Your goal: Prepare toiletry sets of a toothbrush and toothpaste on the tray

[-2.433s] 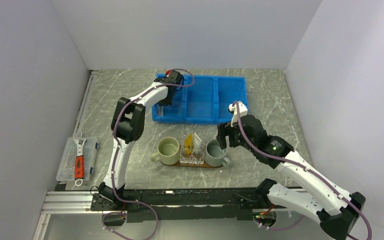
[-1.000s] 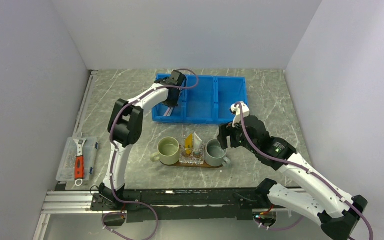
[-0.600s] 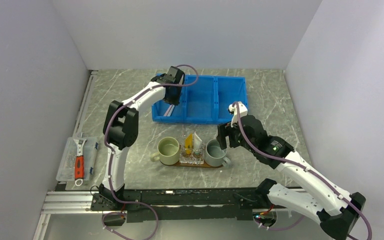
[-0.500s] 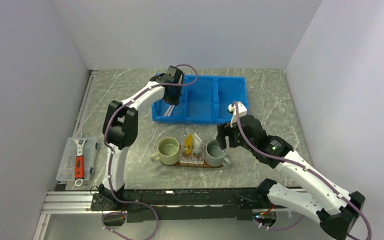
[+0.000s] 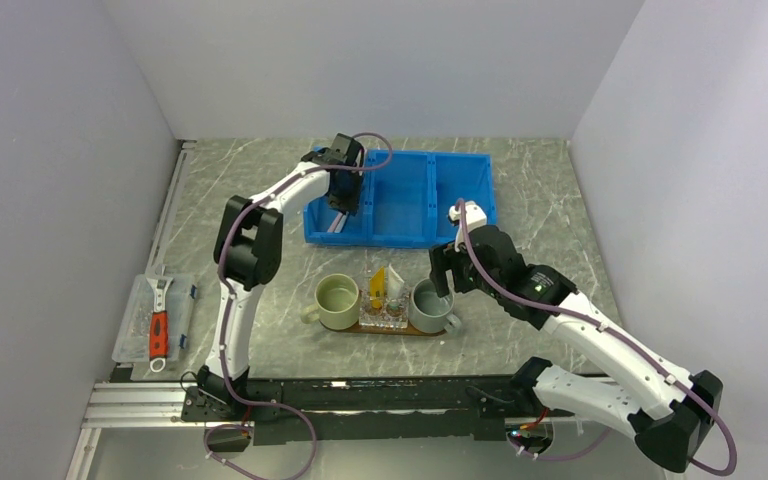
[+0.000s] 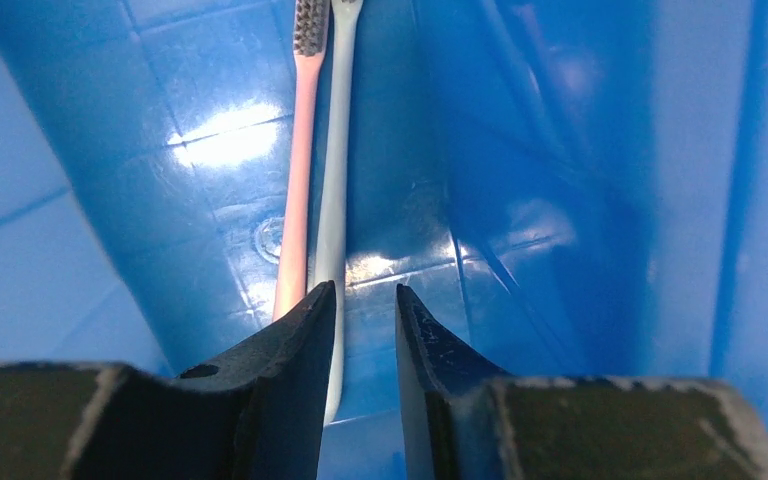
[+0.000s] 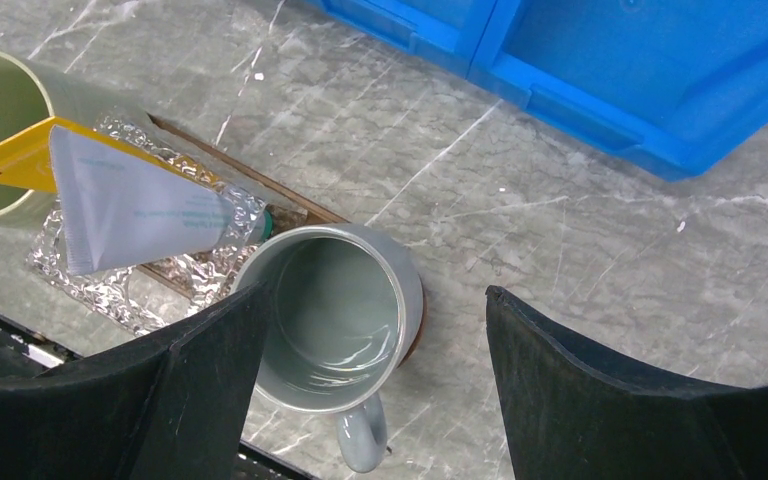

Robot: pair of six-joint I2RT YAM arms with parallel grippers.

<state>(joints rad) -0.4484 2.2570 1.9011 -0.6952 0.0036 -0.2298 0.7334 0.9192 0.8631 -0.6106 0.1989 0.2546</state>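
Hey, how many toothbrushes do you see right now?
2. A thin pink toothbrush and a thin pale grey toothbrush lie side by side in the left compartment of the blue plastic bin. More may be hidden.

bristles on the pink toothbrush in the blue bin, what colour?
Dark grey bristles on the thin pink toothbrush; clearest in left wrist view.

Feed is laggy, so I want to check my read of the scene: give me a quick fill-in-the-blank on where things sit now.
1. Under the left gripper, the pink toothbrush and pale toothbrush lie in the bin's ___ compartment.
2. The right gripper holds its jaws wide open above the ___ mug.
3. The white tube and yellow tube stand between the two ___.

Missing words: left; grey; mugs.
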